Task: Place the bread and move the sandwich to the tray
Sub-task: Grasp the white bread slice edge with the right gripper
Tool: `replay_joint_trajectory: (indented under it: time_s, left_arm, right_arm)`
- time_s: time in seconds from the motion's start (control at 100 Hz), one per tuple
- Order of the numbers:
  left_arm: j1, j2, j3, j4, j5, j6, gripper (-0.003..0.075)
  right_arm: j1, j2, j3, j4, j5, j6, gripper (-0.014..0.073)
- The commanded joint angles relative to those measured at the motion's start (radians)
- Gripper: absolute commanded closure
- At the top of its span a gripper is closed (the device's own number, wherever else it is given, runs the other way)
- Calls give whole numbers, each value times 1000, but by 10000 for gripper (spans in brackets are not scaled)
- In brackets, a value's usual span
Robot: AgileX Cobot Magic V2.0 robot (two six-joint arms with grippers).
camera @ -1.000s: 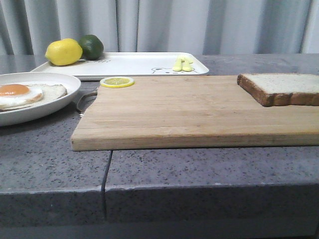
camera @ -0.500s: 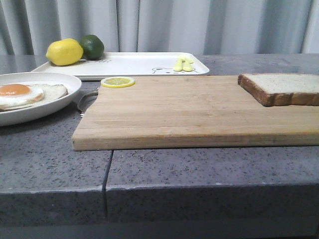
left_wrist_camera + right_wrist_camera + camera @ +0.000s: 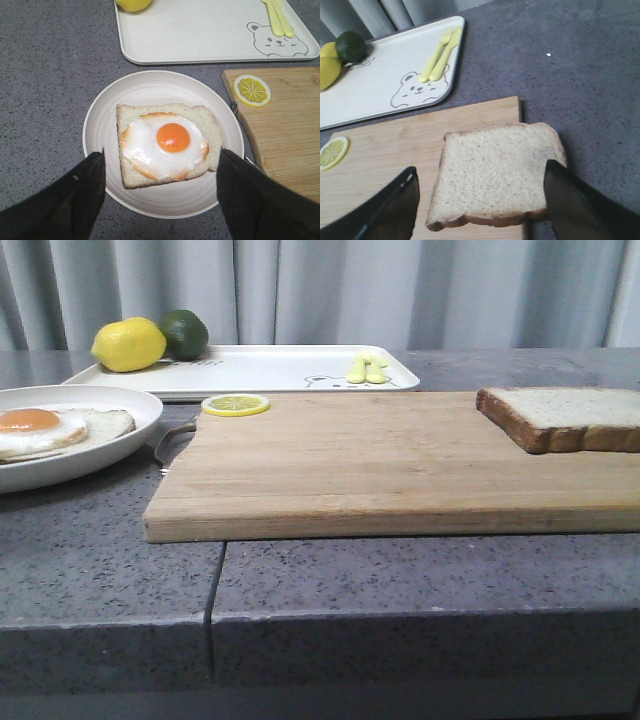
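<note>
The bread (image 3: 565, 416) lies flat on the right end of the wooden cutting board (image 3: 380, 465); it also shows in the right wrist view (image 3: 497, 172). My right gripper (image 3: 480, 200) is open above it, one finger on each side, touching nothing. The sandwich, one bread slice with a fried egg (image 3: 167, 142) on a round white plate (image 3: 102, 125), sits at the left (image 3: 60, 425). My left gripper (image 3: 160, 192) is open above the plate's near edge. The white tray (image 3: 270, 368) with a bear drawing (image 3: 275, 42) stands behind the board. No gripper shows in the front view.
A lemon (image 3: 128, 344) and a lime (image 3: 184, 333) sit on the tray's left end, yellow cutlery (image 3: 366, 369) on its right. A lemon slice (image 3: 235, 404) lies at the board's back left corner. The grey stone counter (image 3: 400, 580) has a seam and a front edge.
</note>
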Motion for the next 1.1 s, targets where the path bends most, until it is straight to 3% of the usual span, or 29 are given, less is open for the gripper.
replay_joint_trajectory:
  time_s: [0.0,0.33,1.09]
  left_arm:
    - [1,0,-37,-21,-56,0,283]
    - [1,0,-37,-21,-56,0,283]
    - [1,0,-37,-21,-56,0,283]
  right_arm:
    - [-48,40,-32,92,-24,-53,67]
    - [-200,158,-32,283,106,-167,67]
    - [-203,430,-32,358,237,-210,67]
